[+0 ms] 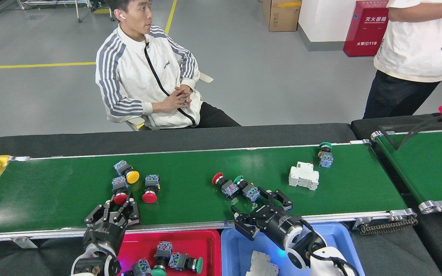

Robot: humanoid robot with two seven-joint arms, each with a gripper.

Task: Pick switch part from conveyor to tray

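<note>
My left gripper point(118, 202) has its fingers nearly closed on the near red push-button switch point(120, 190) on the conveyor point(190, 199). Its neighbours, a second red switch point(150, 189) and a yellow one point(127, 172), lie just right and beyond, so clearance is tight. My right gripper point(258, 209) is spread open just short of the green-capped switch point(246, 189). The red tray point(205, 245) sits in front of the conveyor, on the near side of the rail.

A long green conveyor point(190, 207) spans the frame's middle. On it lie push-button switches point(150, 189) at left and centre, a white breaker point(303, 176) to the right, and a green-capped switch point(325, 155) further upper right.
</note>
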